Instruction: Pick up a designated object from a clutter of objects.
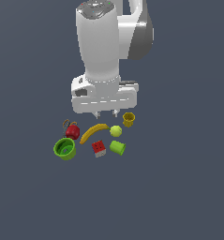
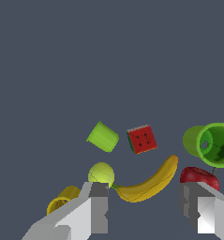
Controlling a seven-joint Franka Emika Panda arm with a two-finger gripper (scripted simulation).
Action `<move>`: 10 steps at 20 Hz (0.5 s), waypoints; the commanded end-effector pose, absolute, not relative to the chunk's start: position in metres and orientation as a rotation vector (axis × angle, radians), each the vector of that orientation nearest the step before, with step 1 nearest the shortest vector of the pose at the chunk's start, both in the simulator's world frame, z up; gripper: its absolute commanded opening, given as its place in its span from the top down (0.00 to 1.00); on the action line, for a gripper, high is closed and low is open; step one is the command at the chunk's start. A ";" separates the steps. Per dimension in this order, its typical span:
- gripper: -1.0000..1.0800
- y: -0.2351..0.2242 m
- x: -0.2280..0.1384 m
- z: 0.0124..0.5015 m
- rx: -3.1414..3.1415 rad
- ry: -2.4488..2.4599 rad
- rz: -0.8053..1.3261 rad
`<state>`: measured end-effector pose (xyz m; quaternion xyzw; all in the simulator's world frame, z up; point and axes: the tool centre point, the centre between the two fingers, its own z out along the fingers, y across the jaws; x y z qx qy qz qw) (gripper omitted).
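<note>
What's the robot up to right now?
Gripper open, empty, above the clutter. Large wide-rimmed green cup untouched, at the exterior view's left. Red apple beside it.

Red apple (image 2: 198,176) partly behind one finger (image 2: 194,206).

The tool (image 2: 144,206) is hanging with its two fingers (image 2: 98,206) spread wide apart, nothing between them. Beyond them a yellow banana (image 2: 148,183) is lying on the grey counter (image 2: 108,61), its tip touching a yellow-green ball (image 2: 101,174). The large green cup (image 2: 212,144) is showing its dark inside, a red apple (image 2: 198,177) just beside it. A red cube (image 2: 142,139) and a small lime cup (image 2: 103,137) are sitting near each other; a yellow cup (image 2: 63,199) is peeking out beside one finger.
</note>
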<state>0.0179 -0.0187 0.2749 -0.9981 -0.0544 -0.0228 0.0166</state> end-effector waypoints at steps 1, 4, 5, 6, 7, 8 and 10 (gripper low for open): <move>0.38 -0.029 0.022 0.262 -3.095 -0.217 -0.095; 0.38 -0.042 0.027 0.246 -3.086 -0.278 -0.128; 0.38 -0.047 0.028 0.240 -3.083 -0.298 -0.140; 0.38 -0.052 0.029 0.235 -3.080 -0.318 -0.151; 0.38 -0.056 0.030 0.230 -3.078 -0.338 -0.162; 0.38 -0.061 0.031 0.224 -3.076 -0.357 -0.173; 0.38 -0.071 0.033 0.214 -3.072 -0.396 -0.195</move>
